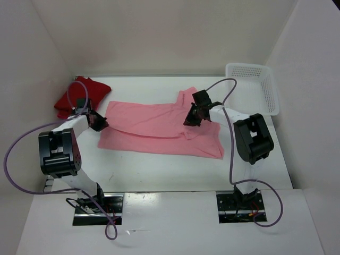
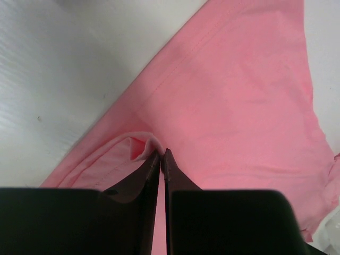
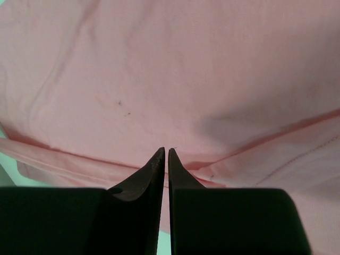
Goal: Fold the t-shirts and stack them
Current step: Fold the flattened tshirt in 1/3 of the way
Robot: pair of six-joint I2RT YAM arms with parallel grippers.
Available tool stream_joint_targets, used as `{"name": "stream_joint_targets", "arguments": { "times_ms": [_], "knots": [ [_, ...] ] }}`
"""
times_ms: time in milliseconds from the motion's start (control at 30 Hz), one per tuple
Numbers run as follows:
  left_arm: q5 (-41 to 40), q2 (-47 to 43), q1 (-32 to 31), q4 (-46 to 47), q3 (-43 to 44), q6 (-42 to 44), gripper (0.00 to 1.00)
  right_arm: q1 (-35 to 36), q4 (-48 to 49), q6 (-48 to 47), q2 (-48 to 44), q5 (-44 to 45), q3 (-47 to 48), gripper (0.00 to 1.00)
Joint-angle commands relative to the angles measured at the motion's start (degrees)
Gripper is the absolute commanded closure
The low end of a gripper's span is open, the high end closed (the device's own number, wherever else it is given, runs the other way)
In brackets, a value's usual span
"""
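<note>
A light pink t-shirt [image 1: 159, 127] lies spread across the middle of the table, partly folded over itself. My left gripper [image 1: 99, 122] is at the shirt's left edge. In the left wrist view it [image 2: 161, 153] is shut, with a small bunched fold of pink cloth [image 2: 139, 147] pinched at the tips. My right gripper [image 1: 190, 121] is over the shirt's right part. In the right wrist view it [image 3: 166, 151] is shut on a folded edge of the pink cloth [image 3: 234, 159], which puckers beside the tips. A heap of red t-shirt cloth [image 1: 79, 97] sits at the back left.
A white perforated basket [image 1: 255, 85] stands at the back right, against the right wall. White walls enclose the table on the left, back and right. Purple cables loop from both arms over the table's sides.
</note>
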Motion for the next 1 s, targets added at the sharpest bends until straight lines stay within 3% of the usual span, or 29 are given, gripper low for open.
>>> {"name": "stream_joint_targets", "arguments": {
  "times_ms": [0,100,200,300,333,433,733,967],
  "knots": [
    [0.54,1.81,0.18,1.29,2.5,-2.13,0.88,1.21,-2.26,-1.42,-3.39,1.85,1.45,0.88],
    [1.07,1.81,0.18,2.96,2.5,-3.71,0.83,1.21,-1.74,-1.42,-8.76,1.86,-2.77,0.85],
    [1.07,2.43,0.18,4.01,3.03,-4.41,0.63,1.21,-1.74,-1.42,-11.59,1.33,-7.95,0.85],
    [0.2,2.95,0.18,3.23,4.52,-4.42,0.5,1.21,-0.16,-0.71,-14.49,-0.07,-13.93,0.84],
    [-0.33,2.95,0.18,1.66,4.53,-3.64,0.41,1.21,-0.15,-0.71,-14.49,-0.07,-14.72,0.83],
    [-2.09,-0.1,0.71,1.11,3.04,-2.93,0.32,1.21,-0.15,-0.71,-15.11,-0.07,-15.87,0.79],
    [0.1,-14.0,-1.05,1.11,-10.58,-3.45,0.32,1.21,1.08,-1.23,-11.42,1.07,-14.3,0.68],
    [2.74,-12.78,-1.05,2.26,-13.67,-2.84,0.38,1.21,1.6,-1.77,-7.02,0.54,-10.87,0.64]
  ]
}}
